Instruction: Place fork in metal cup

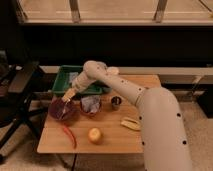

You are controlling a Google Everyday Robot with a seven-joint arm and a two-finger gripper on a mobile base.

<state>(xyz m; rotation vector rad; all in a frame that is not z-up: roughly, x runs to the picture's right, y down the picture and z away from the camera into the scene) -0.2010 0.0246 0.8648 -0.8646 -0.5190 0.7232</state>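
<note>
Camera view: the gripper [68, 96] hangs over a dark red bowl [56, 114] on the worktop [112, 142]; whether its jaws are apart or together cannot be told. The fork [62, 108], a thin streak, lies in that bowl just below the jaws. The metal cup [116, 103] stands well apart from them, beyond a second bowl [91, 106].

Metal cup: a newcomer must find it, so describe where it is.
On the light wooden table, the small silver-grey metal cup stands just right of the middle bowl. The gripper hangs over the dark red bowl further left. Unlike both bowls, the cup is narrow, shiny and cylindrical.
</note>
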